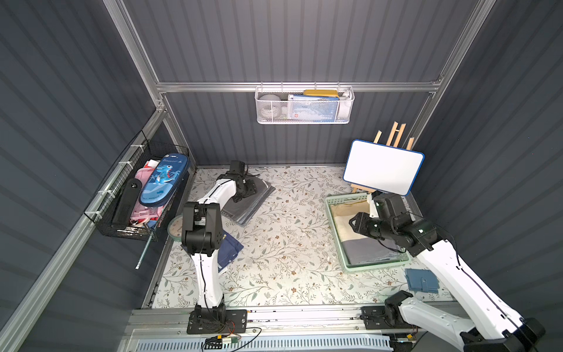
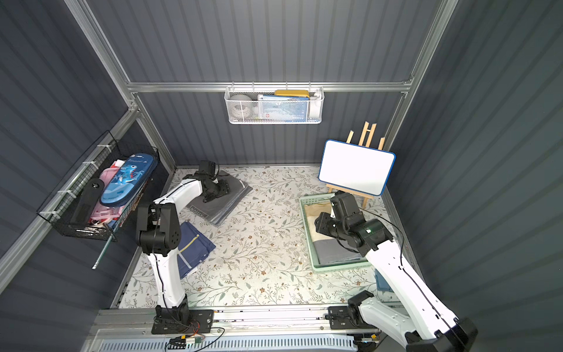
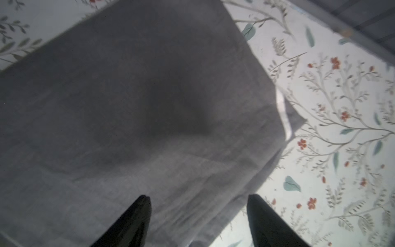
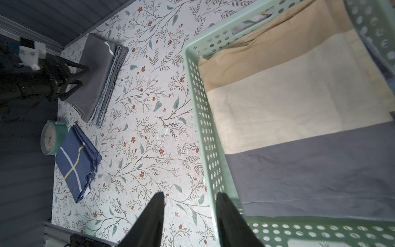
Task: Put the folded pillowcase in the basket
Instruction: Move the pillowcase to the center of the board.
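The left gripper (image 3: 198,196) hangs just above the grey folded pillowcase (image 3: 149,96) with its fingers spread wide and nothing between them. One fingertip is over the cloth and the other over its edge; whether either touches cannot be told. The pillowcase lies at the far left of the floral table (image 1: 289,243). Nearer the robot's base on that side lie a navy folded cloth (image 1: 233,247) and, just beside it, a green clock (image 1: 173,228). Well apart, on the table's right side, the basket (image 4: 203,119) holds a tan cloth (image 4: 277,49), a cream cloth (image 4: 299,102) and a grey-blue cloth (image 4: 320,171). The right gripper (image 4: 191,193) hangs over the basket wall that faces the table's middle, fingers partly apart and empty. A blue wallet (image 1: 422,280) lies near the basket, and behind the basket a whiteboard (image 1: 384,166) stands on an easel.
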You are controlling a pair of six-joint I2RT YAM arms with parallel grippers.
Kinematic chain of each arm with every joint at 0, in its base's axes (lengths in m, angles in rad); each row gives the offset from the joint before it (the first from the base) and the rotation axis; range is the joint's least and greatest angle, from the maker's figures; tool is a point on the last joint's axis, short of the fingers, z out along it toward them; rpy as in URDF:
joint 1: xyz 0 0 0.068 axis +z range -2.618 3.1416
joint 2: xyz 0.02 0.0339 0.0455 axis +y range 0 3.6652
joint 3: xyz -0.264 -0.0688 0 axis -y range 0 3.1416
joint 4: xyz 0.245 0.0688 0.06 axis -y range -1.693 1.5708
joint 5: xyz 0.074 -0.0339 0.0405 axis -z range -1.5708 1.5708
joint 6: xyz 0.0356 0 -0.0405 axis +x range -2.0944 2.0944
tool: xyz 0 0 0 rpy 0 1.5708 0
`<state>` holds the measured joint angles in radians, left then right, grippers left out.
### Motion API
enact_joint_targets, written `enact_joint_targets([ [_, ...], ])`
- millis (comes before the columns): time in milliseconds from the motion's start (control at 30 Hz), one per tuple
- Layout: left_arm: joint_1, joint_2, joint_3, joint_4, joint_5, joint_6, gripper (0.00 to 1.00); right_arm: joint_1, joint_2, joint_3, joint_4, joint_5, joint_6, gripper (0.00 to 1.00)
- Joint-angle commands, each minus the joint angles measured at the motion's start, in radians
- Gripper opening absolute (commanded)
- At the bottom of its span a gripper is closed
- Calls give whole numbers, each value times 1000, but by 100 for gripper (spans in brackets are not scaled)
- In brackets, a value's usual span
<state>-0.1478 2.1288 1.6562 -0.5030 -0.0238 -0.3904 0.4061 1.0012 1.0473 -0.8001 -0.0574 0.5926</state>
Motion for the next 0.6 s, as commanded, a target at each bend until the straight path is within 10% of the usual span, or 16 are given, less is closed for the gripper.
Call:
enact_joint_targets([
  [0, 8, 61, -7, -83, -8, 0, 76, 5, -29, -29, 36, -33, 10, 45],
  [267, -12, 63, -123, -80, 79, 2, 73, 5, -112, -117, 123, -9, 38, 45],
  [567, -260, 47, -223, 47, 317, -154, 71, 4, -118, -103, 93, 14, 7, 46],
])
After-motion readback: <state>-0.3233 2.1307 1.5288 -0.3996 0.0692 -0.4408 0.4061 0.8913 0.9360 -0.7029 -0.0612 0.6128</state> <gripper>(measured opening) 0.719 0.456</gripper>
